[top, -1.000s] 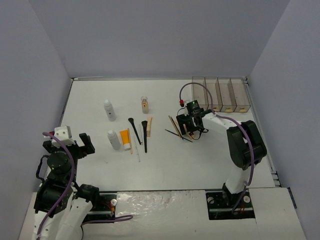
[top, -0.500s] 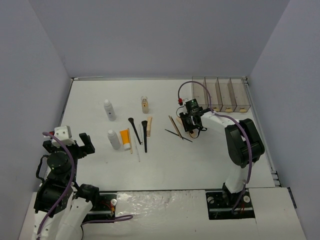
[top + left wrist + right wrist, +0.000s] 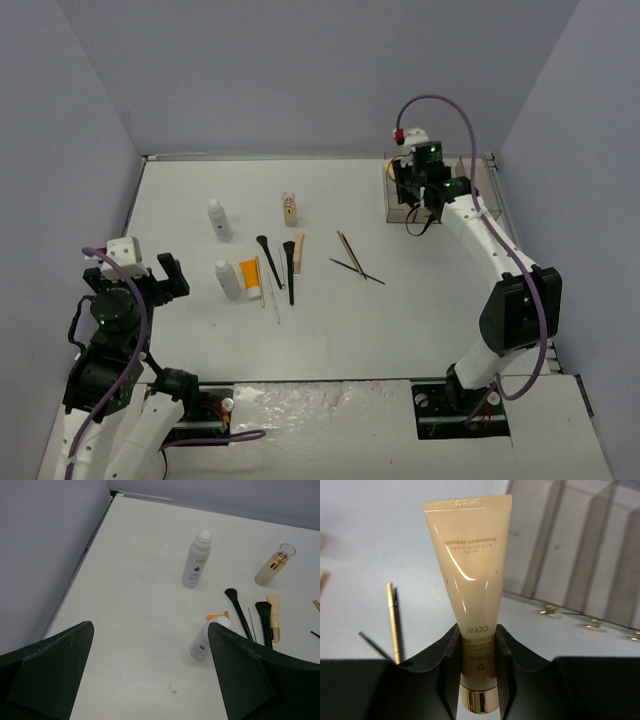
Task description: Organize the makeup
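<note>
My right gripper (image 3: 409, 196) is shut on a beige tube (image 3: 470, 570) with a gold cap, held in the air at the left end of the clear smoky box (image 3: 441, 189). In the right wrist view the gripper (image 3: 478, 647) clamps the tube near its cap. Two white bottles (image 3: 217, 220) (image 3: 228, 279), a small glass bottle (image 3: 289, 208), an orange tube (image 3: 250, 277), another beige tube (image 3: 298, 251), black brushes (image 3: 290, 268) and thin pencils (image 3: 352, 258) lie mid-table. My left gripper (image 3: 135, 283) is open and empty at the near left; in its wrist view (image 3: 150, 680) it is above bare table.
The box's compartments (image 3: 580, 555) stand just right of the held tube. Grey walls close the table on the left, back and right. A gold pencil (image 3: 393, 620) and a dark one (image 3: 372, 645) lie below the right gripper.
My right gripper has risen from the table by the pencils and moved back and right to the box, carrying the beige tube. The left arm has barely shifted.
</note>
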Controlling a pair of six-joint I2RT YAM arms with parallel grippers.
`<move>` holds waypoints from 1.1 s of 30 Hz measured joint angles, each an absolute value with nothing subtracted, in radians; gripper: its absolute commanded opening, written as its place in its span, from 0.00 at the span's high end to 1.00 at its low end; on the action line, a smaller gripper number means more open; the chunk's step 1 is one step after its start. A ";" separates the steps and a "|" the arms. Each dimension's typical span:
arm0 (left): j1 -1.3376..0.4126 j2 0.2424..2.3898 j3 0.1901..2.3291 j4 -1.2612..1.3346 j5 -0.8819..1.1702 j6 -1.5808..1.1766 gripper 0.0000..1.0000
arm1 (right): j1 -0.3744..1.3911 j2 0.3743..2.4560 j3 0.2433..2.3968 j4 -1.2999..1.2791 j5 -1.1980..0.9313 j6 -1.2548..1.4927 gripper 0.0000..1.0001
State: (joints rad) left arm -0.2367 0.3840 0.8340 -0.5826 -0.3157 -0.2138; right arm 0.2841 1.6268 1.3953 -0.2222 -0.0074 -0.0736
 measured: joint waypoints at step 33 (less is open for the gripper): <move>-0.282 0.552 0.828 -0.497 -0.308 -0.186 0.03 | -0.178 2.186 1.909 -0.197 0.018 -0.316 0.83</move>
